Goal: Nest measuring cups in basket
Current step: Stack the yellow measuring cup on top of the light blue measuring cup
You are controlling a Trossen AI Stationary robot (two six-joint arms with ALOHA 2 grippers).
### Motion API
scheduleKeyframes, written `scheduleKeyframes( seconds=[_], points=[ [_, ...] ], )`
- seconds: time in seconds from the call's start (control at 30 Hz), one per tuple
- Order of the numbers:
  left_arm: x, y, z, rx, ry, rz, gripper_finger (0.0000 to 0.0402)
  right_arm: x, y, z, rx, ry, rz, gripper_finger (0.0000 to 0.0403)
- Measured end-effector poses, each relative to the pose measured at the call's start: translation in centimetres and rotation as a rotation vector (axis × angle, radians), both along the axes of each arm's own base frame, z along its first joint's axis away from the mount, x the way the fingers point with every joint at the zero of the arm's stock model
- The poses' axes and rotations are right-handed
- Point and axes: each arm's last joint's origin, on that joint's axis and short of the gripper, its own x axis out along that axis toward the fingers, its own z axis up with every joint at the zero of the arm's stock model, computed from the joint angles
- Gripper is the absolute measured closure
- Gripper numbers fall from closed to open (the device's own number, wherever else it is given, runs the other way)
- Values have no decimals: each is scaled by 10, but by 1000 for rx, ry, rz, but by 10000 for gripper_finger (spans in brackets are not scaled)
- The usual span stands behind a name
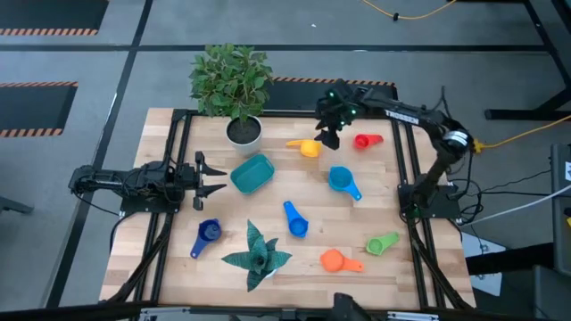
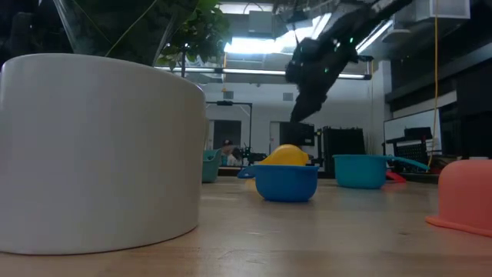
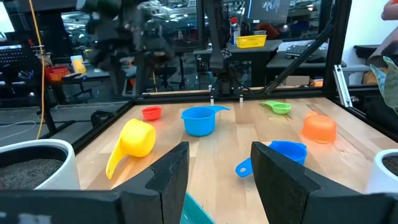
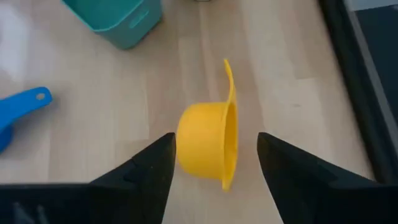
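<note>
The yellow measuring cup (image 1: 307, 148) (image 4: 200, 144) lies on its side on the table's far half, below my open right gripper (image 1: 328, 134) (image 4: 216, 149). That gripper hangs above it in the low view (image 2: 306, 85), its fingers standing on either side without touching. The teal basket (image 1: 252, 173) (image 4: 118, 18) stands left of centre. My open left gripper (image 1: 211, 178) (image 3: 219, 155) waits just left of it. The red (image 1: 368, 140), light blue (image 1: 342, 181), blue (image 1: 294, 220), dark blue (image 1: 207, 234), orange (image 1: 339, 260) and green (image 1: 384, 242) cups lie scattered about the table.
A white plant pot (image 1: 243, 132) (image 2: 100, 154) with a leafy plant stands at the far edge, close to the basket. A small green succulent (image 1: 256, 254) sits near the near edge. Black frame rails (image 1: 406, 169) run along both sides of the table.
</note>
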Motion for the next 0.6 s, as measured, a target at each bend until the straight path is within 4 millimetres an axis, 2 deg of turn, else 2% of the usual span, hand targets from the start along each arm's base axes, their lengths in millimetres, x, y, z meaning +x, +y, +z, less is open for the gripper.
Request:
scheduleKeyframes(
  seconds=[0.13, 0.27, 0.6],
  points=[
    [0, 0, 0, 0, 0, 0, 235, -1, -15, -19, 94, -23, 3, 172],
    [0, 0, 0, 0, 0, 0, 235, -4, -25, -29, 173, -53, 9, 172],
    [0, 0, 0, 0, 0, 0, 235, -4, -33, -50, 287, -69, 25, 172]
  ],
)
